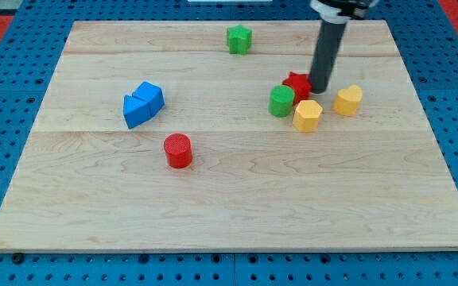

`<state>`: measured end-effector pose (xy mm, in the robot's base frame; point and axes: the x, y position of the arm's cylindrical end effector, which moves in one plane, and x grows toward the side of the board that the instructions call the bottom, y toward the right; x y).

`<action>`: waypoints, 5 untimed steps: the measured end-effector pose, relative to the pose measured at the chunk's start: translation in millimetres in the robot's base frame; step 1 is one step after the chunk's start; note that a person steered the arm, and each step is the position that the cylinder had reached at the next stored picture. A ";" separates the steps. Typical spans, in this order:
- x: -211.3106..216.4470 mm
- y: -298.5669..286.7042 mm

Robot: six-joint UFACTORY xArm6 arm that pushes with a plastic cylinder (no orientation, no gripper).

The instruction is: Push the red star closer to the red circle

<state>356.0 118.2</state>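
Note:
The red star (296,84) lies right of the board's middle, toward the view's top. It touches a green cylinder (281,102) at its lower left. The red circle (177,150) stands well to the left and lower down, near the board's middle. My tip (320,89) rests against the red star's right side, between it and the yellow blocks.
A yellow hexagon block (308,115) sits just below the red star. Another yellow block (347,100) lies to its right. Two blue blocks (142,104) touch each other at the view's left. A green block (238,38) is near the top edge of the wooden board (229,206).

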 end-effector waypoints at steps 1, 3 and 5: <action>-16.0 -54.2; -3.4 -122.1; -39.3 -100.0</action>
<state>316.7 18.2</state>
